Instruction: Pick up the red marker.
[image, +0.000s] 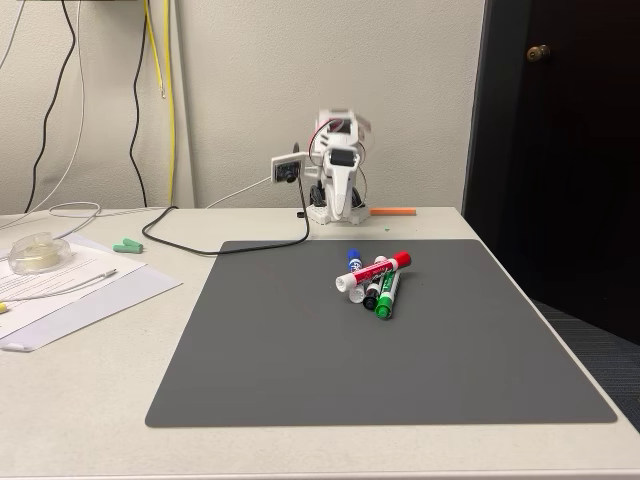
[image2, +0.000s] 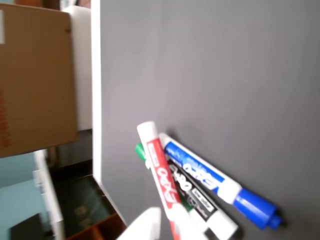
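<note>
The red marker (image: 375, 272) lies slantwise on top of a small pile of markers near the middle of the grey mat (image: 300, 350), its red cap pointing to the far right. A blue-capped marker (image: 354, 258), a black one (image: 372, 294) and a green-capped one (image: 385, 302) lie under and beside it. The white arm (image: 338, 175) stands folded at the back of the table, well apart from the pile and blurred at the top. In the wrist view the red marker (image2: 161, 172) crosses the green marker, and a white finger (image2: 145, 225) shows at the bottom edge.
Papers (image: 70, 290), a tape roll (image: 38, 252) and a small teal piece (image: 127, 245) lie at the left. A black cable (image: 230, 248) runs to the arm's camera, with an orange strip (image: 393, 211) beside the base. A cardboard box (image2: 35, 75) stands beyond the mat's edge.
</note>
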